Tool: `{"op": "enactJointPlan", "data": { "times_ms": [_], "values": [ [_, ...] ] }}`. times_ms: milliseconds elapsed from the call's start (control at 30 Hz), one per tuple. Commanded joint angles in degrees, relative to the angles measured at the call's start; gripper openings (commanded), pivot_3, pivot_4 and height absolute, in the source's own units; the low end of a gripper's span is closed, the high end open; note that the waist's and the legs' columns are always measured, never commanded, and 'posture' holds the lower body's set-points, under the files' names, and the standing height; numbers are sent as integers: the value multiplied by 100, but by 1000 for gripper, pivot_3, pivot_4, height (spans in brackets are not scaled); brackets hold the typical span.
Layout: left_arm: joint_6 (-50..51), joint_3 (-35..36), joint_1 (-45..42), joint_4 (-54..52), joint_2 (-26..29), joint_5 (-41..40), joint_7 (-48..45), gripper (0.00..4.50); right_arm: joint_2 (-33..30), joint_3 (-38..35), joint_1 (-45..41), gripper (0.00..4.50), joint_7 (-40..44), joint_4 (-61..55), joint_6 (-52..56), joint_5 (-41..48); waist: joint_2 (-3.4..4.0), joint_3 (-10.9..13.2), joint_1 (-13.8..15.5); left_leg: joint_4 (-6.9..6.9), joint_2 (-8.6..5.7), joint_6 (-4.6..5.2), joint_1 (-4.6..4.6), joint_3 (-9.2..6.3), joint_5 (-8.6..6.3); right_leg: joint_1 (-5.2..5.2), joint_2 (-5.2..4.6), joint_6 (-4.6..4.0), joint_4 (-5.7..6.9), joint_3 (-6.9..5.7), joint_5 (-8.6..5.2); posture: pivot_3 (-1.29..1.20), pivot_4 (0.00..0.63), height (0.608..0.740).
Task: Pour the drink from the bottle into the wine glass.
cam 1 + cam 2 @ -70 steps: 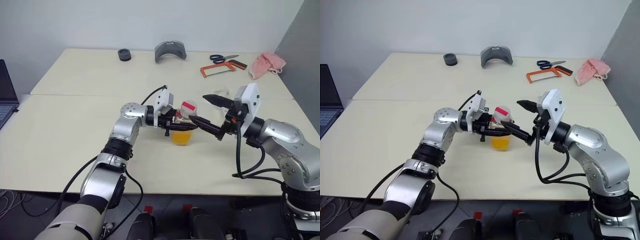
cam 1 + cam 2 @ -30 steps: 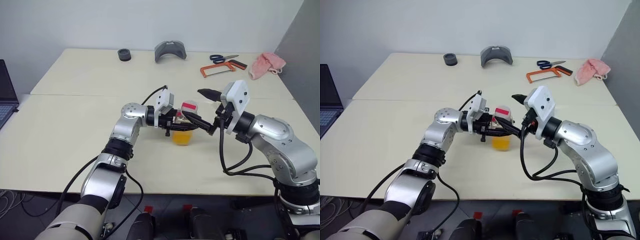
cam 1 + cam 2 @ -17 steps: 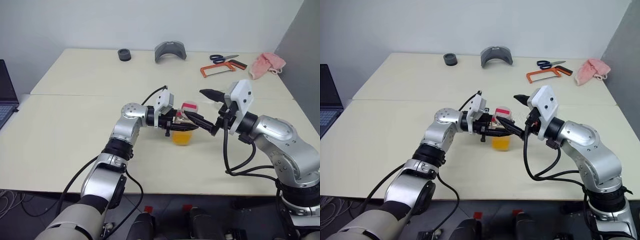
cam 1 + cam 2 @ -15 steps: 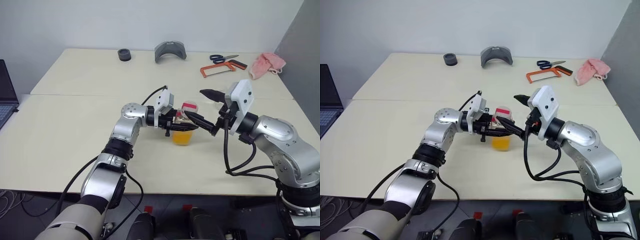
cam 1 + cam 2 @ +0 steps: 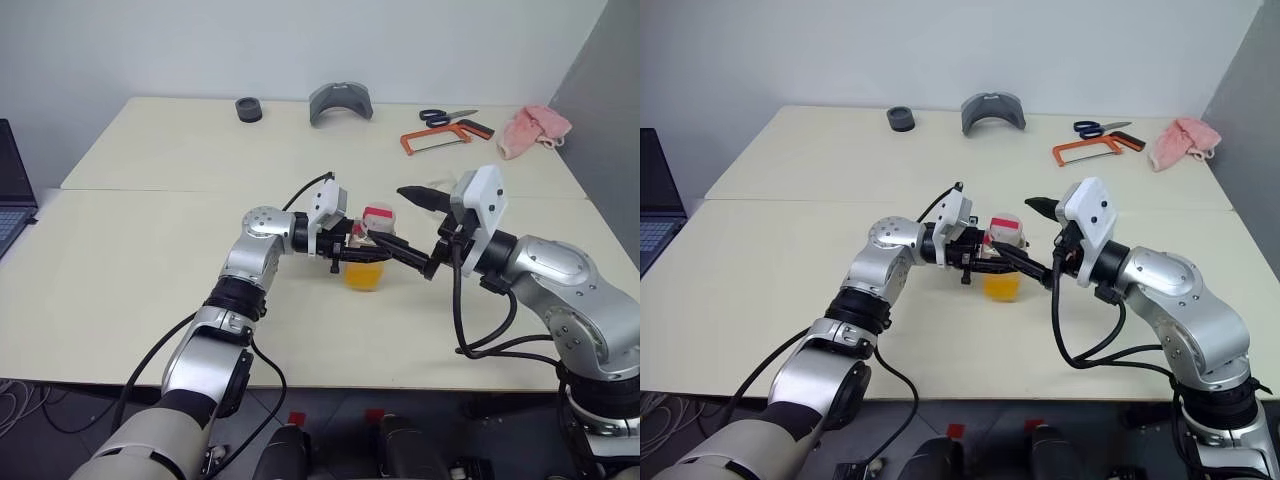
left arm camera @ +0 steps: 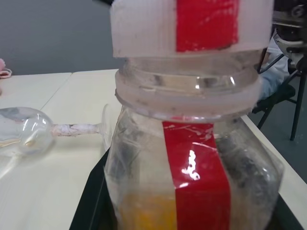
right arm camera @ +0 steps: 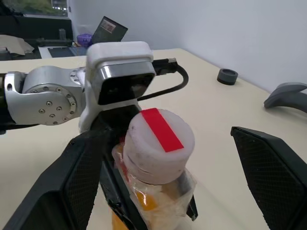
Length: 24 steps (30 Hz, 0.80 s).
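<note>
A: Where's the bottle [image 5: 366, 262]?

B: Mid-table, upright, near the front half of the table [image 5: 150, 160]. The left gripper [image 5: 352, 252] reaches in from nine o'clock and is clamped on its body below the neck. The cap [image 7: 157, 138] is on, white with a red stripe. The drink [image 5: 364, 275] sits in the lower part, orange.

A: And the right gripper [image 5: 1038, 240]?

B: Fingers wide apart, holding nothing. It comes in from three o'clock, one finger past the far side of the cap, the other on the near side, so the cap sits between them. I can't tell whether either one touches.

A: The glass [image 6: 29, 134]?

B: The left wrist view has it lying on its side on the table beyond the bottle, stem toward the bottle, bowl away. It's apart from the bottle. In the head views I can't make it out behind the arms.

A: Anything else around?

B: All well away, along the far edge. A black ring [image 5: 248, 108] at eleven o'clock, a grey curved piece [image 5: 340, 101] at twelve, scissors [image 5: 446, 116] and an orange hacksaw [image 5: 447, 135] at one, a pink cloth [image 5: 532, 130] beyond those by the right corner. A laptop [image 5: 14, 185] shows at nine, off the table's left edge.

A: Room to move?

B: Bare table on every side of the bottle except where the glass lies. The near edge is at six o'clock, with an open strip between. What crowds the bottle are the two arms, at nine and three.
</note>
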Motion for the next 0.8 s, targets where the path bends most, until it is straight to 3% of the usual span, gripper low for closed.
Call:
{"op": "enactJointPlan", "data": {
  "times_ms": [33, 800],
  "values": [
    [-88, 45, -107, -104, -30, -62, -10, 1636, 53, -249, -56, 4348, -37, -163, 83, 277, 0, 0, 0, 0, 0, 0, 0, 0, 0, 0, 0, 0, 0, 0, 0, 0, 150, 740],
    [-18, 35, -46, -237, -19, -103, -42, 1636, 169, -265, -332, 4348, -53, 61, 424, 856, 0, 0, -1, 0, 0, 0, 0, 0, 0, 0, 0, 0, 0, 0, 0, 0, 150, 740]
  ]
}}
